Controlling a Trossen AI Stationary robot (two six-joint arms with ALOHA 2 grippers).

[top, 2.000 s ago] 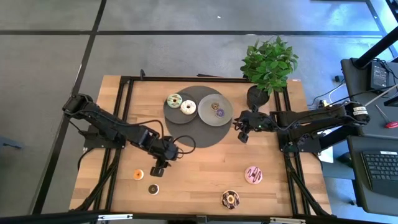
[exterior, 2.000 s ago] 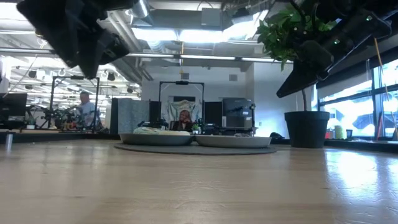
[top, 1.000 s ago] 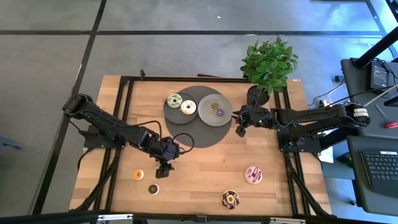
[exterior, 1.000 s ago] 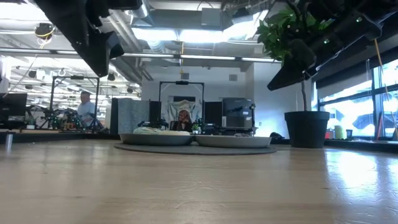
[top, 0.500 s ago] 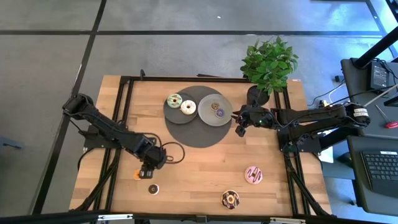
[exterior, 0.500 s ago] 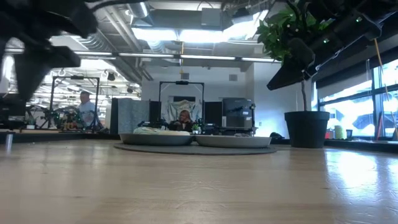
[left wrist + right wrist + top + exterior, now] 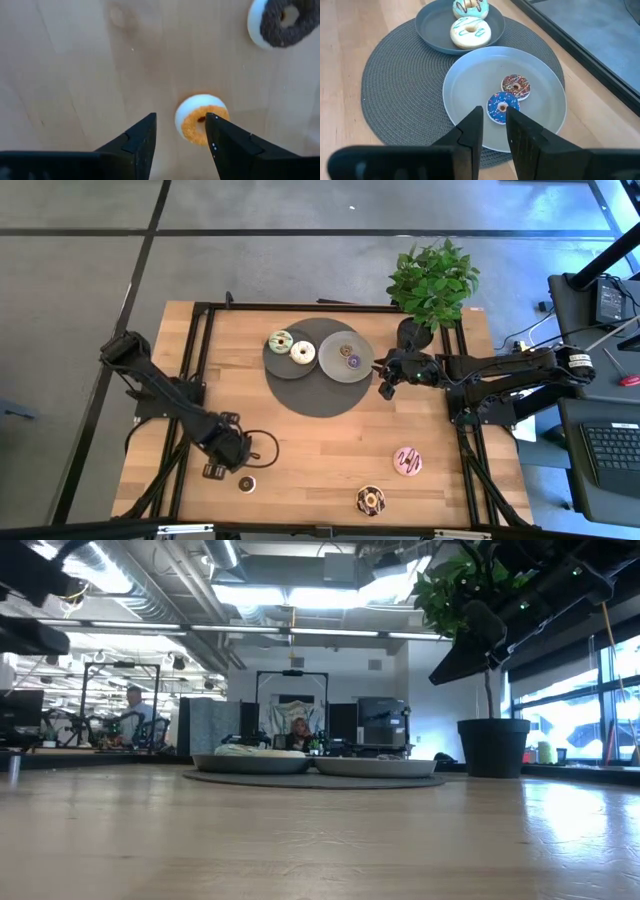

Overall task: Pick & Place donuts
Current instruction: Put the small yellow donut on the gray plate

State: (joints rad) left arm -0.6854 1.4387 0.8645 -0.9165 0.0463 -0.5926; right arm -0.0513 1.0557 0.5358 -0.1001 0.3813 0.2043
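My left gripper [image 7: 213, 471] [image 7: 181, 122] is open and points down over the tiny orange donut [image 7: 199, 125], which lies flat on the wood just inside one finger. The gripper hides this donut in the high view. The tiny dark brown donut [image 7: 246, 483] [image 7: 281, 21] lies close by. The pink squiggled donut [image 7: 407, 461] and the chocolate sprinkled donut [image 7: 370, 501] lie near the table's near edge. The white-green donut [image 7: 280, 341] and the cream donut [image 7: 302, 352] sit on a dark plate [image 7: 432, 22]. The purple donut [image 7: 502, 106] sits on a light plate [image 7: 550, 80]. My right gripper [image 7: 384, 389] [image 7: 494, 120] is slightly open beside that plate.
Both plates rest on a round grey woven mat [image 7: 310, 395]. A small sprinkled donut [image 7: 516, 86] lies next to the purple one. A potted plant [image 7: 428, 285] [image 7: 493, 747] stands at the far right corner behind my right arm. Bare wood spans the table's middle [image 7: 330, 445].
My left gripper has swung from the table's middle toward the left and near edge and has come to stand over the orange donut, hiding it from above. No donut has moved.
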